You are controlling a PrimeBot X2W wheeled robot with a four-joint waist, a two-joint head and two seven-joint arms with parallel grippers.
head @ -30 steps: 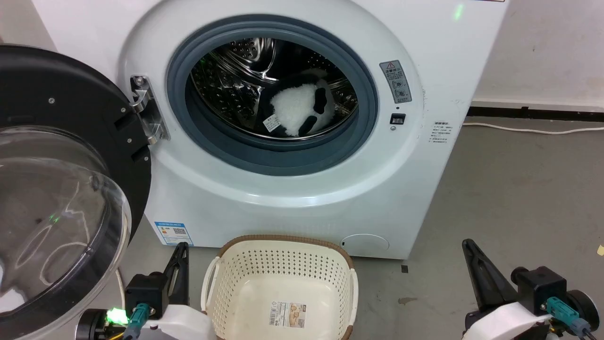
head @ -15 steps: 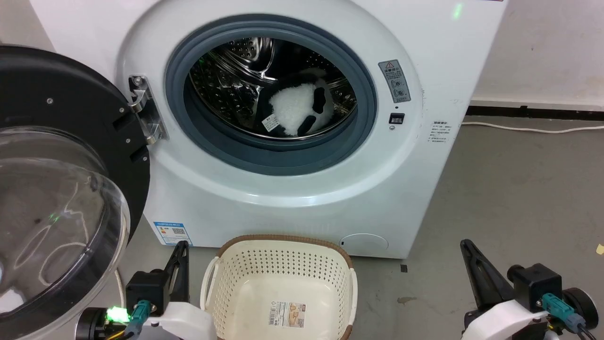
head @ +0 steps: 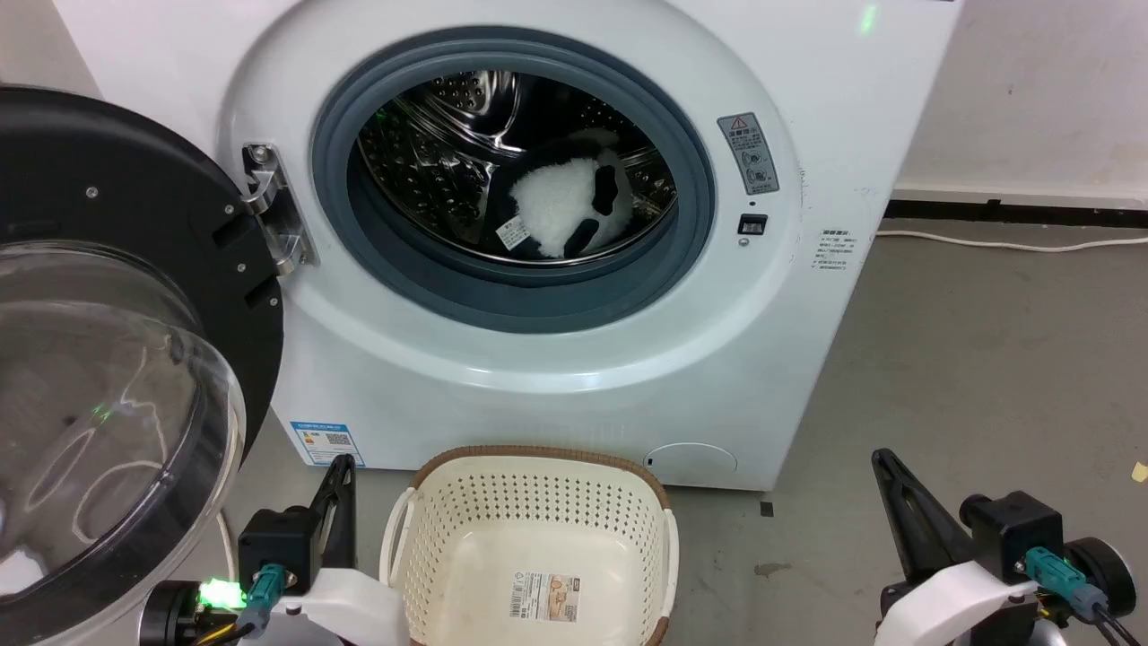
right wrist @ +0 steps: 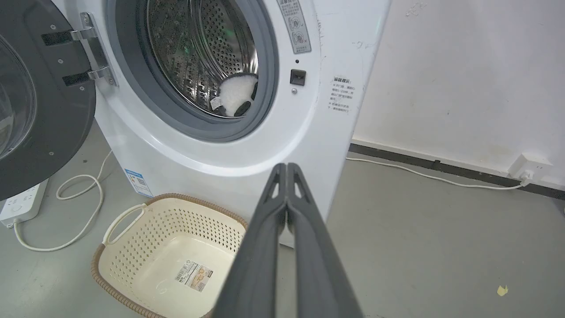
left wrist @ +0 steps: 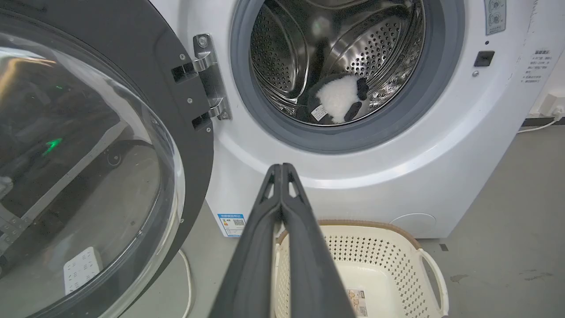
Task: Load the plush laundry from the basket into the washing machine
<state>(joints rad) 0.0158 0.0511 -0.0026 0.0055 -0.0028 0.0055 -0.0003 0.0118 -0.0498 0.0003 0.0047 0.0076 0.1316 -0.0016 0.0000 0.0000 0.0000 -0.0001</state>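
Now left pincer (head: 344, 467) and right pincer (head: 883, 459), closed, flank the basket (head: 538, 453).

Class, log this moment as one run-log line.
plush laundry: inside washing machine | basket: no plush inside | door: open | left gripper: shut, empty | right gripper: shut, empty

The head view looks forward and down from close before the washer (head: 538, 404), with the basket (head: 538, 453) at its bottom edge. The left wrist view sits low, left of the basket, facing the washer beside the open door (left wrist: 88, 132). The right wrist view stands farther right, angled leftward, with the wall (right wrist: 463, 66) on its right. All three share washer and basket.
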